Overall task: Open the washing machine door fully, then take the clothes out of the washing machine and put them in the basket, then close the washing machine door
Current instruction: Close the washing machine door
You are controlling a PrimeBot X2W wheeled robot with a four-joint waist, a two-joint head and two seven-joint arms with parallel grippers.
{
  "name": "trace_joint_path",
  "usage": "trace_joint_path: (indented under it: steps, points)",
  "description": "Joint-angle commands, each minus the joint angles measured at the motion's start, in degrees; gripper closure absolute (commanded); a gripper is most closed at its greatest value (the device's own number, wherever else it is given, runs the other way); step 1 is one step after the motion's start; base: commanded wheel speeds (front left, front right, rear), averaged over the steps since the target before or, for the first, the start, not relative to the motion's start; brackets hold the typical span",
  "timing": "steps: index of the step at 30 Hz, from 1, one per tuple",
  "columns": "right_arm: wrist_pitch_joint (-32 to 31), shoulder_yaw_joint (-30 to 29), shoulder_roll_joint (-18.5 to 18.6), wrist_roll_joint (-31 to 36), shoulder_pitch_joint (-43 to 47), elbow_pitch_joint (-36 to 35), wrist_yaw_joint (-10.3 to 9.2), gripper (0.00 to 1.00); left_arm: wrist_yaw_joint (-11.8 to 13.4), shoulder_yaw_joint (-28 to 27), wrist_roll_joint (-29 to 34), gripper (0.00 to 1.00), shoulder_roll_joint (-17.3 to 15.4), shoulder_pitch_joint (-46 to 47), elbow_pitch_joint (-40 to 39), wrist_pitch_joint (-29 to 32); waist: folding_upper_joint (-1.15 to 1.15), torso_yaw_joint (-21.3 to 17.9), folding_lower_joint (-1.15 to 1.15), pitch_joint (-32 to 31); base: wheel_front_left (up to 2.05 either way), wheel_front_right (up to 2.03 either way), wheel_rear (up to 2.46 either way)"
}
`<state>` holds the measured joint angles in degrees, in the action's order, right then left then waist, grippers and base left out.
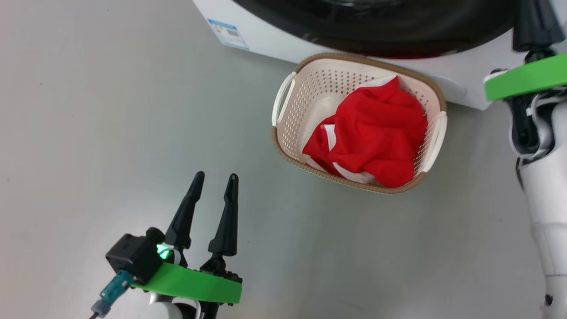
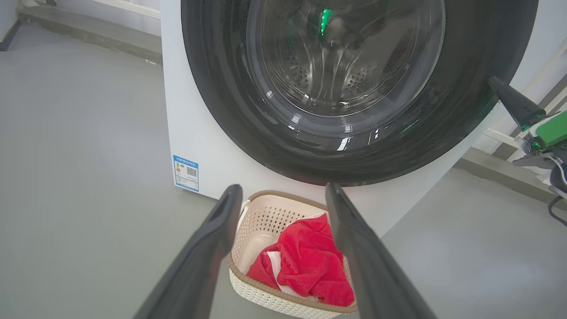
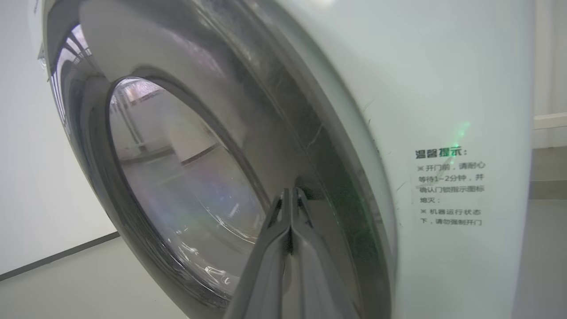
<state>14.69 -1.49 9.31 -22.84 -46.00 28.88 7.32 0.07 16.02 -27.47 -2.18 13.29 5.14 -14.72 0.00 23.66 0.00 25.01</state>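
Note:
The washing machine (image 2: 195,133) stands white at the top of the head view, and its door (image 2: 443,110) lies flat against its front. Through the glass the steel drum shows. The cream basket (image 1: 283,146) sits on the floor right before the machine, with the red and white clothes (image 1: 376,133) piled inside it. My left gripper (image 1: 216,176) hangs open over the bare floor, left of and nearer than the basket, holding nothing. My right gripper (image 3: 292,192) is shut, its tips against the door's (image 3: 310,133) glossy black ring near the right edge.
Grey floor (image 1: 88,133) spreads to the left and in front of the basket. A blue label (image 1: 228,33) marks the washer's lower left corner, and a printed notice (image 3: 449,186) sits on its front. A low step (image 2: 88,31) runs along the wall behind.

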Motion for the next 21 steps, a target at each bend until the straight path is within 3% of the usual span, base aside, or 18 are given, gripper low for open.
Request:
trace_joint_path:
  steps: [1, 11, 21]
  points:
    - [0.3, 0.2, -0.4, 0.7, -1.8, -2.0, 0.17, 1.00, 0.5, -1.4, -0.8, 0.00, -0.7, 0.8, -1.6, -0.3, 0.00, 1.1, 0.00, 1.7, 0.00, 0.00, 0.00]
    - [0.3, -2.4, 0.1, 1.3, -5.3, -3.9, 0.17, 1.00, 0.9, -0.4, -1.8, 0.00, -0.7, 1.9, -2.0, -0.3, 0.00, 1.8, 0.00, 3.3, 0.00, 0.00, 0.00]
    - [0.3, 3.3, -0.2, 0.7, 4.8, -6.9, 0.17, 1.00, -0.6, -2.3, 0.2, 0.00, -0.7, 0.3, 0.2, -0.3, 0.00, 0.1, 0.00, -1.9, 0.00, 0.00, 0.00]
